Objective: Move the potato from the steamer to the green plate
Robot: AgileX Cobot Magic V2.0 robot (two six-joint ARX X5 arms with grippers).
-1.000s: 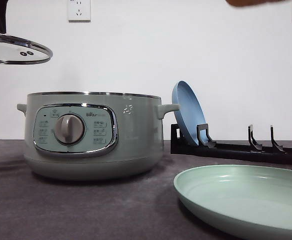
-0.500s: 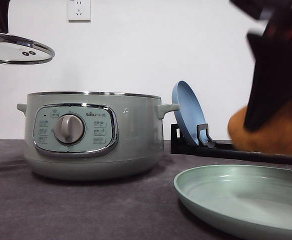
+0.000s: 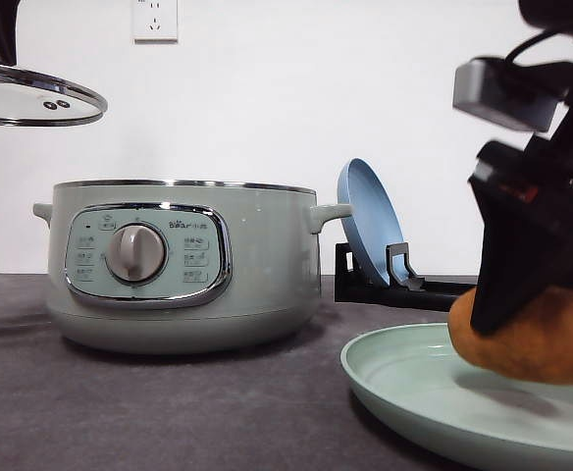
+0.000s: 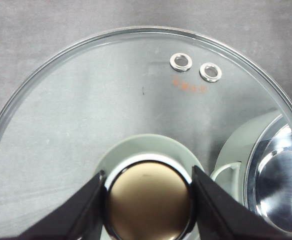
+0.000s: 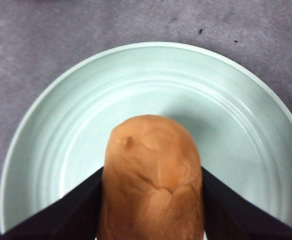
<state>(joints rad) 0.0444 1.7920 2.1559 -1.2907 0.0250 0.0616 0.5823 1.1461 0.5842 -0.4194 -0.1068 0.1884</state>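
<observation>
Nearly done — the right claw [image 3: 522, 324] clamps the potato [image 3: 537, 339] just above the green plate [image 3: 414, 383], release remaining — the left claw [image 4: 148, 202] grips the lid [image 4: 86, 115] clear of the steamer [image 3: 257, 265]

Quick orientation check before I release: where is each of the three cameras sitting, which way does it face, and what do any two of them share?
Front view: low at table level, facing forward at the steamer; the right gripper holds the potato just above the green plate.
Left wrist view: on the left arm, looking down through the glass lid; left gripper clamps its knob.
Right wrist view: looking down; fingers flank the potato.
Shared by front and right wrist views: potato and plate.
</observation>
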